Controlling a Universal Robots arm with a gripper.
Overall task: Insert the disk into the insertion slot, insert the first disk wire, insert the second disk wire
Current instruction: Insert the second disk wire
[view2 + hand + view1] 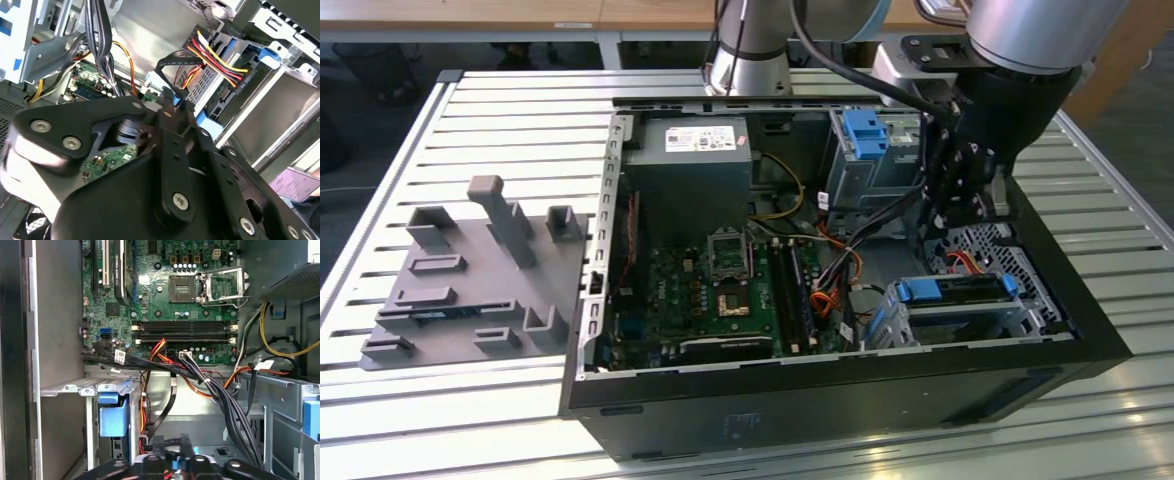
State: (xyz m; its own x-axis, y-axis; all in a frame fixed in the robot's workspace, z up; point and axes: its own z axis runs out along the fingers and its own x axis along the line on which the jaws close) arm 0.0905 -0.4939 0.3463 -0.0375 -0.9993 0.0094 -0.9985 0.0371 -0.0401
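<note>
A: So, how far along is it?

B: By my reading, well on. In the exterior view the disk (958,290) already sits in the insertion slot (907,322), the low silver cage at the near corner of the computer case (854,400), on the exterior view's right. In the second wrist view a flat plug with red, yellow and black leads (220,62) looks seated on the end of the disk (212,97), so one wire seems done.

A: And the second wire?

B: The pincer (172,102) is closing on a small blue plug (176,99) on a flat black cable (172,57), just beside the disk's end. I'd judge it is not yet home, though whether it touches the socket I cannot tell.

A: Where's the arm?

B: Reaching down into the case from above, the pincer (961,215) just above the slot.

A: Anything in the way?

B: It's crowded. A bundle of black cables (220,390) and orange leads (192,385) crosses between the green circuit board (165,295) and the slot. The taller grey cage with a blue tab (865,130) stands behind. Outside, on the slatted bench (494,100), a grey fixture (474,280) sits well apart
</note>
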